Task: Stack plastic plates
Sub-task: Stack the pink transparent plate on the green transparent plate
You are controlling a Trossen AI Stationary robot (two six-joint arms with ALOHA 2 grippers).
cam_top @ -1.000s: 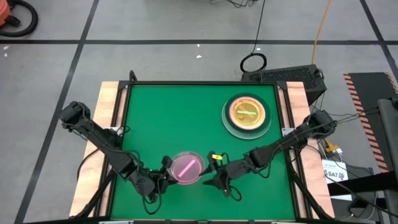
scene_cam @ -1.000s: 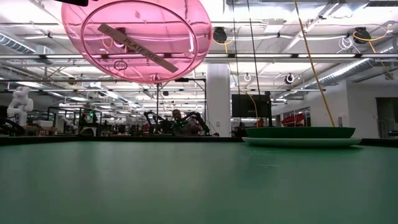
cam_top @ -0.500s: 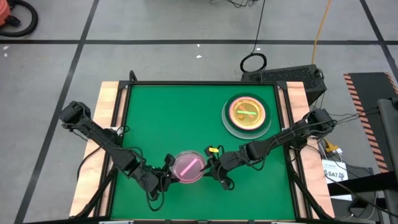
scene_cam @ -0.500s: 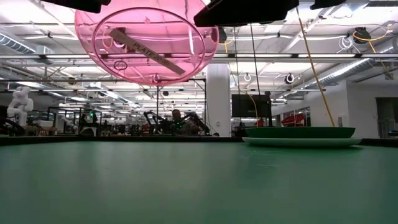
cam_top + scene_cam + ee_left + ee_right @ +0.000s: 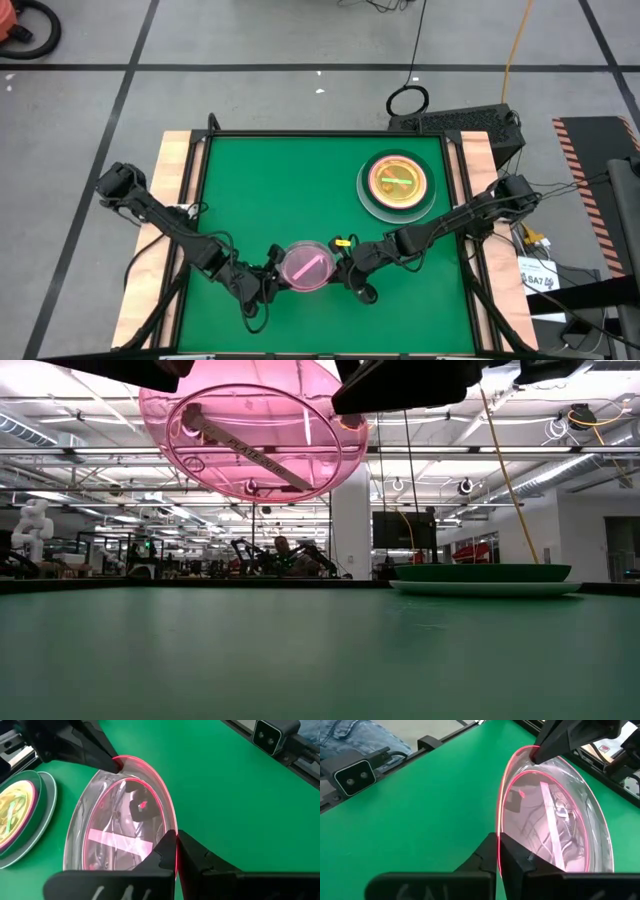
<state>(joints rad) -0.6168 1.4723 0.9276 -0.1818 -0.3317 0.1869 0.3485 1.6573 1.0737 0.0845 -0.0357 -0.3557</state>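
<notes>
The small pink dish (image 5: 305, 268) was glossy, see-through plastic with a pale matt strip across it. The table's green top (image 5: 270, 190) looked like smooth, matt cloth, edged with light bare wood (image 5: 178, 165). The gripper fingers (image 5: 200, 857) were dull black plastic.

Both arms stretched low from the table's outer sides toward its near middle, elbows bent, wrists meeting face to face. Left gripper (image 5: 272, 281) closed, fingers (image 5: 165, 851) pinched on one edge of the pink translucent plate (image 5: 305, 268). Right gripper (image 5: 340, 272) likewise clamped, fingers (image 5: 492, 851) nipping the opposite edge. Plate held up off the table between the two, roughly level.
</notes>
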